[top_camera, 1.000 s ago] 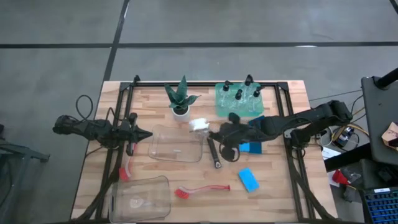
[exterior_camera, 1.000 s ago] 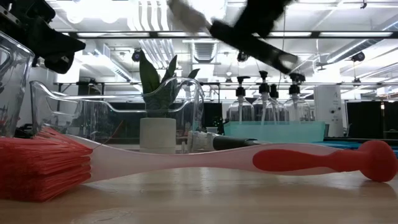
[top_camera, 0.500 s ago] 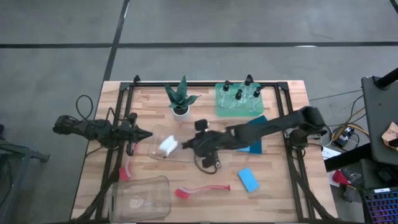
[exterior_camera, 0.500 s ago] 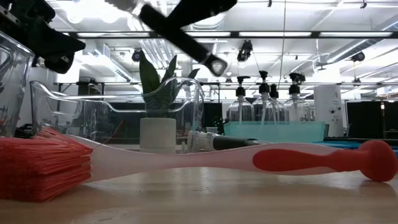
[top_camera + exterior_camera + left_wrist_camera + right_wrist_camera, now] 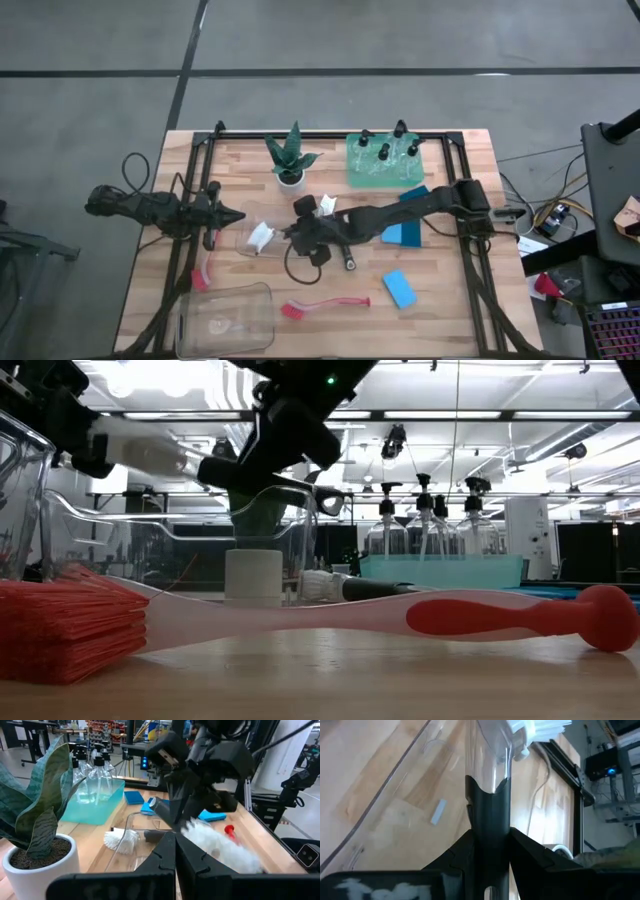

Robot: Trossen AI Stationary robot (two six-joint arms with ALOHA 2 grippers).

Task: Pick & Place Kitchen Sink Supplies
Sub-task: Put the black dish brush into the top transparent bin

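My right gripper (image 5: pixel 296 235) reaches across from the table's right and is shut on a white-headed brush (image 5: pixel 262 237), which it holds over a clear bin (image 5: pixel 300 250). A second white-headed, black-handled brush (image 5: pixel 343 250) lies on the table beside that bin. One red brush lies flat near the near edge, another by the left rail. Blue sponges (image 5: pixel 400 288) (image 5: pixel 405 235) rest on the right. Clear bottles (image 5: pixel 385 152) stand in the green tray. My left gripper (image 5: pixel 228 215) waits, shut, at the bin's left end. My right gripper pinches the brush's black handle (image 5: pixel 488 815) between its two fingers. It comes slanting down from the table's right, with the fingers lying along the handle. The brush is lifted clear and nearly level; its white head (image 5: pixel 140 455) points toward the table's left, above the bin's rim.
A green plant in a white pot (image 5: pixel 291 165) stands at the far side behind the bin. A second clear bin (image 5: pixel 225 318) sits at the near left corner. Black frame rails (image 5: pixel 470 250) run along both table sides. Bare wood shows between the bins and the near sponge.
My right gripper has swept from beside the green tray toward the table's left, carrying the brush over the clear bin. It has also come down, and the brush has turned from a steep slant to nearly level, head leading left. The left arm kept still.
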